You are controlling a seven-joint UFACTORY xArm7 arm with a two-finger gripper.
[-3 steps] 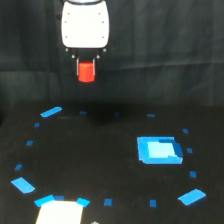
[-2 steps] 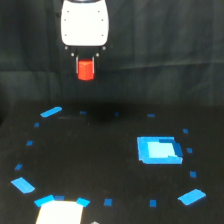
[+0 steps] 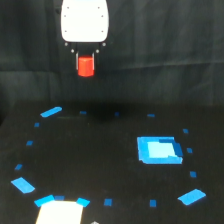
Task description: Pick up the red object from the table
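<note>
One red object (image 3: 86,66) held | gripper (image 3: 86,64) fingers closed on it, well above the table (image 3: 100,165) | you should keep the squeeze firm, hold steady, avoid jerks.

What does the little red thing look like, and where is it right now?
The red object is a small, stubby, bright red-orange block, plain and smooth-looking. It hangs upright in the air, pinched in the gripper under the white gripper body, well above the black table. Only the gripper touches it.
</note>
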